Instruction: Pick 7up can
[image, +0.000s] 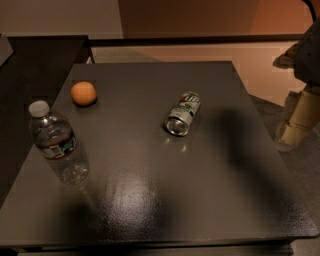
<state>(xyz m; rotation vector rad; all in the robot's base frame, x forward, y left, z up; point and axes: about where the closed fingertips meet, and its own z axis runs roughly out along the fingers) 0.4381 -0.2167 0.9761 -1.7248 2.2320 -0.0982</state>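
Approach step is only beginning. My pincer (299, 120) is hanging beyond the counter (210, 200) at its right edge; its state I cannot tell. The 7up can (183, 113) is lying sideways mid-counter, untouched. Next, likely: reaching over, aligning across its body.

Around the 7up can (183, 114), lying on its side mid-table, bare dark table (225, 200) surface on every side. Well apart to the left, an orange (83, 93); nearer the left edge, an upright water bottle (57, 144). Beyond the right edge, the gripper (294, 132), with bare tabletop between.
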